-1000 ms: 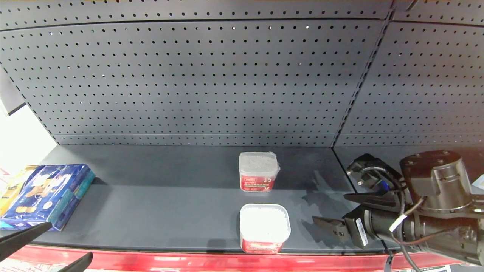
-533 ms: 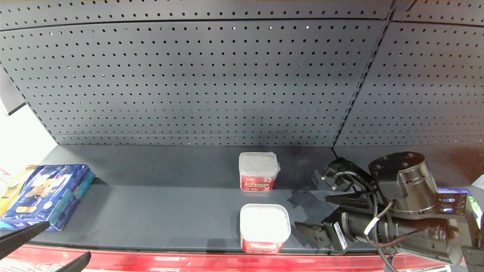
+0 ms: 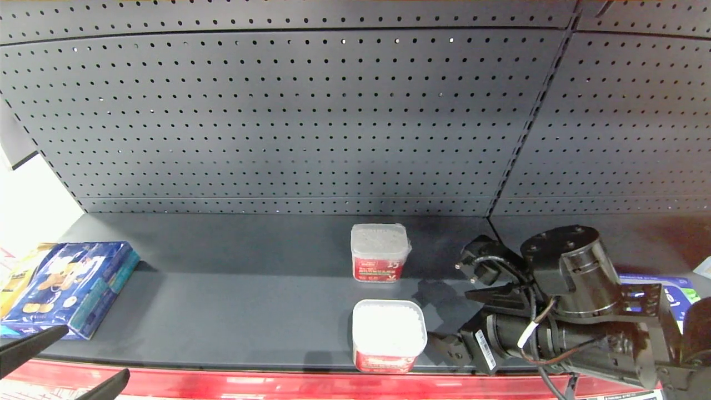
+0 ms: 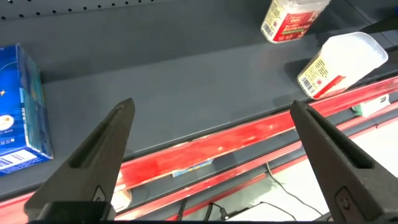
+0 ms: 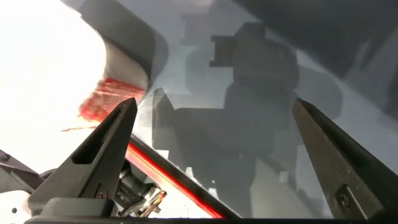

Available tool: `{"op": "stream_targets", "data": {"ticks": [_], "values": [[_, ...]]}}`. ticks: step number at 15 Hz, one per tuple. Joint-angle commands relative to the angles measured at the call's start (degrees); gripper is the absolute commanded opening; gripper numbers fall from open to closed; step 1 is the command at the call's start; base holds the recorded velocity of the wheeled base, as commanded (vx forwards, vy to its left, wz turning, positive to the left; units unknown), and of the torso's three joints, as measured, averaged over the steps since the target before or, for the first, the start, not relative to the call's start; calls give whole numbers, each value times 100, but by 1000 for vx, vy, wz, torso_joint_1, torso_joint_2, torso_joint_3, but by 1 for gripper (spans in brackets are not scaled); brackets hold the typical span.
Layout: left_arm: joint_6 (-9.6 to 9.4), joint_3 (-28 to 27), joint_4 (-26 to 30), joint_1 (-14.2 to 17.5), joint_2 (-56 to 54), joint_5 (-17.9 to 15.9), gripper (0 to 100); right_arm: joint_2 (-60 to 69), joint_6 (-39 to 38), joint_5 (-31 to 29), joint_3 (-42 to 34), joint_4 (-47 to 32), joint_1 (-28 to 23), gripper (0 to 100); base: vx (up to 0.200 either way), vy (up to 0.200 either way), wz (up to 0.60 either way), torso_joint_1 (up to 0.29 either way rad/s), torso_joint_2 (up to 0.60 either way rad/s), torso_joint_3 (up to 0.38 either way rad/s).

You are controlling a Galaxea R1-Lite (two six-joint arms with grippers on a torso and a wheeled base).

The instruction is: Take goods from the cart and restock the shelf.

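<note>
Two white-lidded tubs with red labels stand on the dark shelf (image 3: 233,300): a back tub (image 3: 380,253) and a front tub (image 3: 389,333) at the shelf's front edge. My right gripper (image 3: 450,315) is open just to the right of the front tub, its fingers pointing at the tub's side. In the right wrist view the front tub (image 5: 56,62) lies close beside one of the open fingers (image 5: 99,162). My left gripper (image 3: 69,364) is open and empty at the shelf's front left edge. In the left wrist view the front tub (image 4: 342,62) and back tub (image 4: 292,18) appear beyond the open left gripper (image 4: 211,143).
A blue biscuit pack (image 3: 72,286) and a yellow pack (image 3: 16,272) lie at the shelf's left end. A blue box (image 3: 672,300) sits behind my right arm. A pegboard wall (image 3: 333,122) backs the shelf, and a red strip (image 3: 250,383) runs along its front edge.
My right arm has moved left along the shelf front, bringing its open gripper close to the front tub. The tubs and the left gripper have stayed put.
</note>
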State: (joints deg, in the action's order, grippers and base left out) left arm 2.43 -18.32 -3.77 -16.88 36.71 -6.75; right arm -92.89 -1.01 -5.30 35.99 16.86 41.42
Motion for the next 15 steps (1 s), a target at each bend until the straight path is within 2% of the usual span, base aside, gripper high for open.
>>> {"op": "stream_targets", "data": {"ticks": [1, 15], "values": [[4, 4, -1, 1, 21, -1, 100, -62, -4, -23, 49, 2, 41, 100, 0, 0, 0, 0, 0, 0], [12, 57, 8, 1, -111, -1, 100, -150, 5, -32, 145, -7, 76, 100, 0, 0, 0, 0, 0, 0]]}}
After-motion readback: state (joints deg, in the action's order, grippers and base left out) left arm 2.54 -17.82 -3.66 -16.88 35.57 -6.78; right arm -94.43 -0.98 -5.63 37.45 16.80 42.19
